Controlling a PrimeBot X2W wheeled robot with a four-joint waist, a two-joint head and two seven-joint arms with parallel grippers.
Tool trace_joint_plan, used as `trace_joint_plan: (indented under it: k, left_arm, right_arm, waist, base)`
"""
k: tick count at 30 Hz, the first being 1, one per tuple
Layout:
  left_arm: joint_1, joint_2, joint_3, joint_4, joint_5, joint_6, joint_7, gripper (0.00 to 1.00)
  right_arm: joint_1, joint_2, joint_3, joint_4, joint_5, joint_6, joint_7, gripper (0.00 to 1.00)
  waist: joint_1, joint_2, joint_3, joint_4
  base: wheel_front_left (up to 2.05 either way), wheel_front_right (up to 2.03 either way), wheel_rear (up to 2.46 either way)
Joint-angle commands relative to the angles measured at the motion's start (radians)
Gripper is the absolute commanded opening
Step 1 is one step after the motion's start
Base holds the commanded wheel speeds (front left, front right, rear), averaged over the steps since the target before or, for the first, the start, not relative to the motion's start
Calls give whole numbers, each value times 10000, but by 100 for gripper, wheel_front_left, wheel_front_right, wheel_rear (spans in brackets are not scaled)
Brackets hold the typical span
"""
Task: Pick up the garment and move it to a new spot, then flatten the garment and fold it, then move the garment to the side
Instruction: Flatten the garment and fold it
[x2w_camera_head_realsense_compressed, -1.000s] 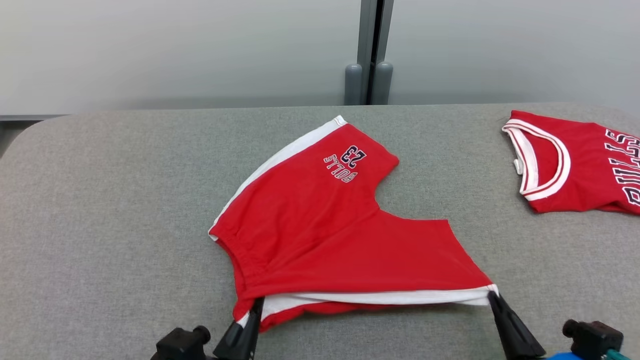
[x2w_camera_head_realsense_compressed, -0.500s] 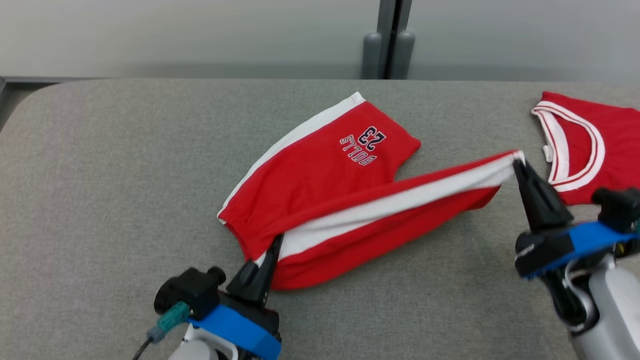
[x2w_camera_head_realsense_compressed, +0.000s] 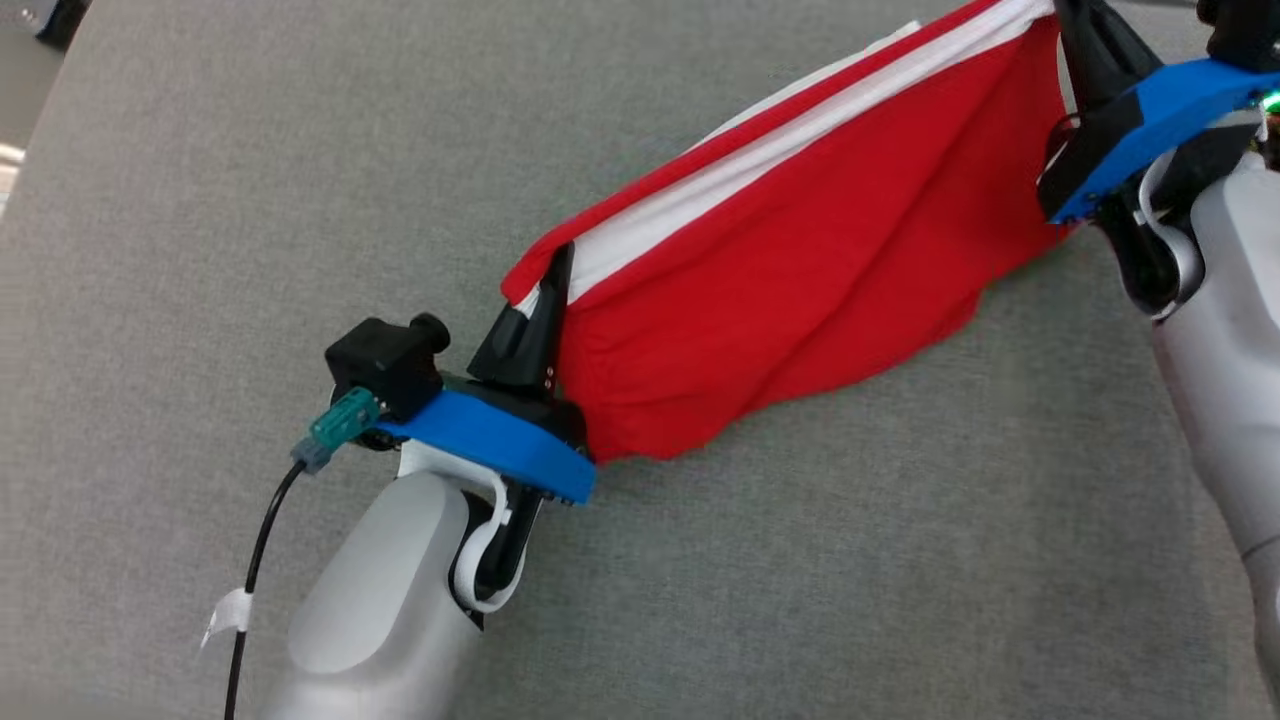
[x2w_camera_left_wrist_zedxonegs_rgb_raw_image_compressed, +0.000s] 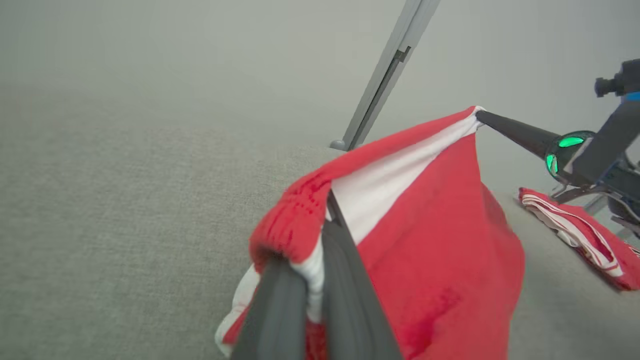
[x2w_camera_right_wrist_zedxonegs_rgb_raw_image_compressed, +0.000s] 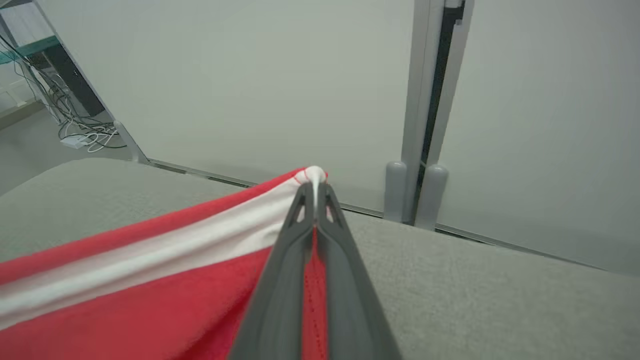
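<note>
The garment is a pair of red shorts with a white side stripe. It hangs stretched between my two grippers above the grey table. My left gripper is shut on the waistband end, shown close up in the left wrist view, where the left gripper pinches bunched red and white cloth. My right gripper, higher and farther away, is shut on the other corner. In the right wrist view the right gripper clamps the stripe's tip, and the garment falls away to the left.
A second red garment, a jersey, lies on the table to the right beyond the held shorts. A grey partition wall with a double post stands behind the table. Cables lie on the floor past the table's rounded far-left corner.
Both grippers have lifted the shorts off the table, the right one higher and farther away. The cloth now hangs between them. The head camera has tilted down.
</note>
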Motion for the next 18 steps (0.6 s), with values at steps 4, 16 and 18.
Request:
trace_joint_plan:
  k: [4, 16, 18]
  left_arm:
    - [-506, -156, -84, 353, -17, -10, -41, 0]
    - [-166, -282, -144, 803, 579, -10, -42, 100]
    - [171, -286, -99, 653, 741, -10, -42, 100]
  right_arm:
    - [-933, 16, 394, 1389, -255, 4, -61, 0]
    - [-1021, 269, 1381, 3103, 113, 5, -874, 100]
    - [-742, 141, 1570, 3095, 267, 5, -1023, 100]
  waist:
    - [-3, -3, 703, 609]
    - [-3, -3, 234, 579]
    - [-3, -3, 10, 610]
  base:
    - [0, 0, 0]
    - [0, 0, 0]
    - [0, 0, 0]
